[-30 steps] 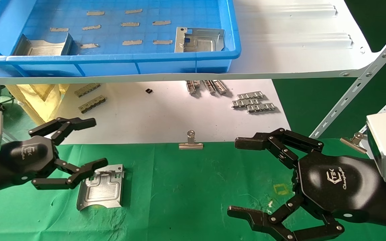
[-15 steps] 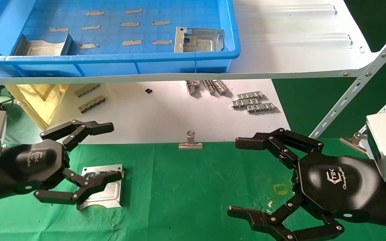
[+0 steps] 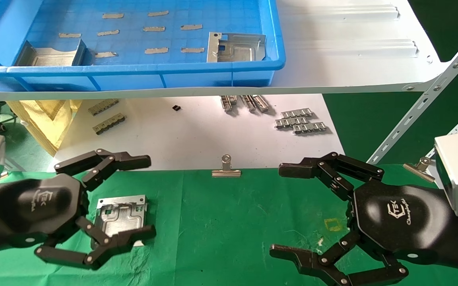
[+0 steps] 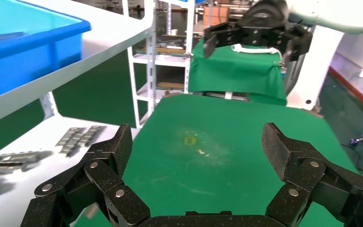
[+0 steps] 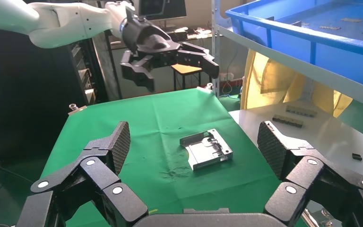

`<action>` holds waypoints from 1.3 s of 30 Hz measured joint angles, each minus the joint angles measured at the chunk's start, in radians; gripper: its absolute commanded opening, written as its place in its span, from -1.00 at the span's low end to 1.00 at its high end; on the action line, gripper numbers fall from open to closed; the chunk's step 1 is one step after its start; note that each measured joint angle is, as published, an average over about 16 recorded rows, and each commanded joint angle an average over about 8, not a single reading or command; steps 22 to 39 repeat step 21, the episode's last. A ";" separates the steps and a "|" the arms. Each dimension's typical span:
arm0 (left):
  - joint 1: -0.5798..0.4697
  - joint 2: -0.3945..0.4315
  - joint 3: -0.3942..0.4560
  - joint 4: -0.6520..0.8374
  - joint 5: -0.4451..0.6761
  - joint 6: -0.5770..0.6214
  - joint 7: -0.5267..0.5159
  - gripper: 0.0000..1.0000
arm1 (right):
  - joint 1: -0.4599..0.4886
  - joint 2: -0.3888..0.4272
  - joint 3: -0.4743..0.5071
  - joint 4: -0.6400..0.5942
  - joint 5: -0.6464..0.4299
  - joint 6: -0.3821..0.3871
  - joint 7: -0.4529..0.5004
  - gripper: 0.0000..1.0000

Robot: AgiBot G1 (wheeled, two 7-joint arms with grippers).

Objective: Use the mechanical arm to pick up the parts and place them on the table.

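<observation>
Our left end effector [image 3: 105,206] hangs spread wide above the table [image 3: 221,222], upper and lower fingers well apart, holding nothing; one stamped metal part [image 3: 121,216] lies flat on the green cloth beneath it, w/ the lower fingers crossing its near edge in the head view. Two more parts sit in the blue tray [image 3: 133,69] up on the white shelf [image 3: 352,51]: one at the tray's left [image 3: 50,55], one at its right [image 3: 235,47]. Our right end effector [image 3: 328,216] is parked over the table's right side, also spread and empty. Risk as we judge it: if the left fingers drop or sweep, they could drag the placed part across the wrinkled cloth. The right wrist view shows clear air between the left end effector [image 5: 168,54] and the part [image 5: 207,149]; the head view can't settle that. The left wrist view misses the part altogether.
</observation>
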 measured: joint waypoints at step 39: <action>0.064 -0.002 -0.131 -0.194 0.050 0.001 -0.157 1.00 | 0.000 0.000 0.000 0.000 0.000 0.000 0.000 1.00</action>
